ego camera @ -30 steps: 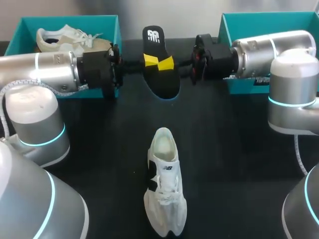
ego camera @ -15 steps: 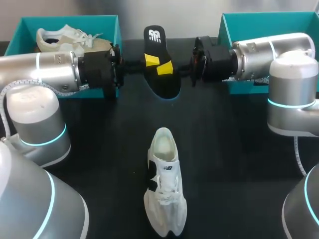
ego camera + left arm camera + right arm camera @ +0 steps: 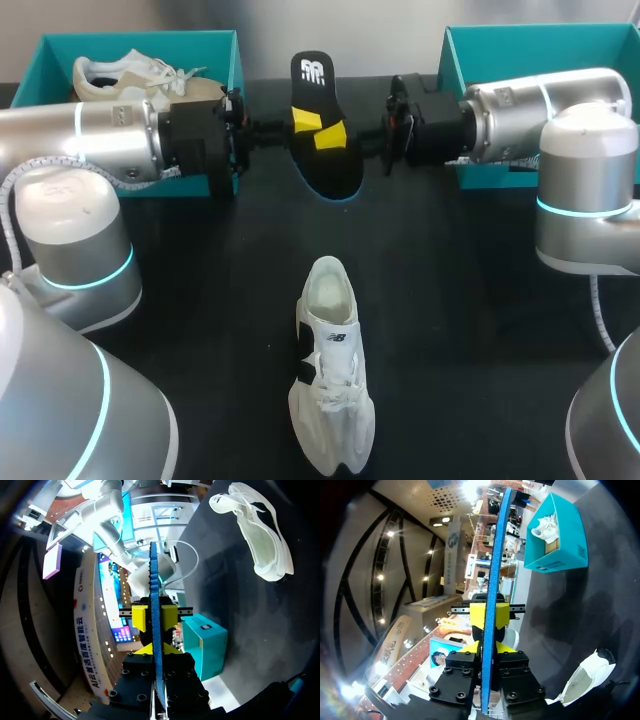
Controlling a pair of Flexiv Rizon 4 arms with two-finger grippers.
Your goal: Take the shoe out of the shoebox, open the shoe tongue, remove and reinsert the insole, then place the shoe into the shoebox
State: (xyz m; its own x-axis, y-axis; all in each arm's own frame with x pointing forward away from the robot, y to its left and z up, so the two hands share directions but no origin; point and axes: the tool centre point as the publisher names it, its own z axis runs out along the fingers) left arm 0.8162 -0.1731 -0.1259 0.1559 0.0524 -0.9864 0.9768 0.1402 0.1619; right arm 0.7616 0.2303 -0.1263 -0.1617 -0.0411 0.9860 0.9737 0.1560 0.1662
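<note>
Left shoebox (image 3: 42, 48), far left: beige sneaker (image 3: 130, 76) lying inside, laces up.

Left arm (image 3: 90, 140) reaches across in front of that box toward the middle. Left gripper (image 3: 156, 649) is clamped on the insole (image 3: 328, 165). The wrist view shows the insole edge-on, with a yellow tip on each face.

The insole is held off the table (image 3: 200, 300) at the far middle, between the two boxes. Black top face points up, the logo heel end is farthest from me, and the blue underside shows only at the edge.

White sneaker (image 3: 330, 385) sits near middle, upright on its sole, well apart from the insole. Toe points toward me, the collar opening faces the insole, and nothing touches it.

Right gripper (image 3: 489, 648) is pinched on the same insole from the opposite edge, about mid-length, facing the left one. Right arm (image 3: 545, 100) covers most of the right shoebox (image 3: 520, 42), so I can't tell what's in it.

Handling, my read:
- The insole is thin foam: light, floppy and grippy. A two-sided mid-length hold should stop it sagging, but held from one side alone the ends will droop.
- For reinsertion, I'd regrip near the heel and feed it toe-first through the collar.
- The sneaker is light with a soft upper, so it will likely skate or tip under push. Brace it at the heel counter or collar, not the mesh toe.
</note>
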